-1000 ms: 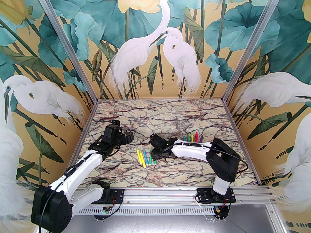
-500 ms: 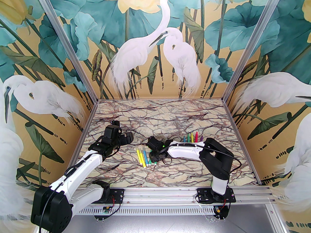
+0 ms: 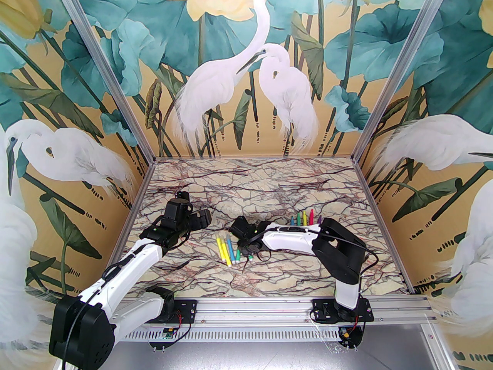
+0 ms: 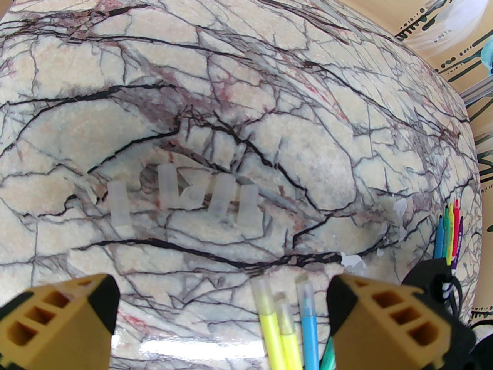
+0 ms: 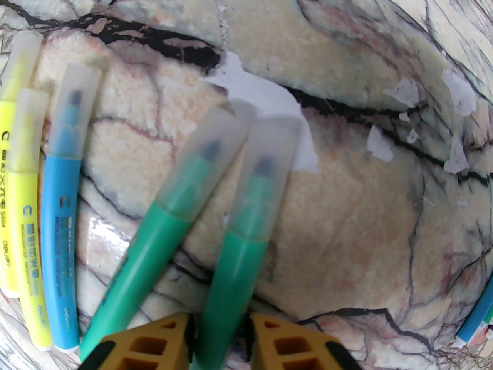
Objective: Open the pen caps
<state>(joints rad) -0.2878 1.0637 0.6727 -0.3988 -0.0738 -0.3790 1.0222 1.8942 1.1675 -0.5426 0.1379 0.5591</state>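
Your right end effector [image 5: 219, 337] is pinched narrow around the body of a green pen [image 5: 235, 268], one finger on each side, and the pen's clear cap [image 5: 269, 156] is on. Just to its left lies a second green pen [image 5: 154, 241], then a blue pen [image 5: 57, 214] and two yellow pens [image 5: 29, 226], all capped, on the tabletop [image 5: 346, 226]. Your left end effector [image 4: 221, 299] stands wide and holds nothing, above the tabletop. Beyond it, five loose pen caps [image 4: 167, 187] sit in a rough row. Five uncapped pens [image 3: 305, 219] lie side by side, well apart to the right.
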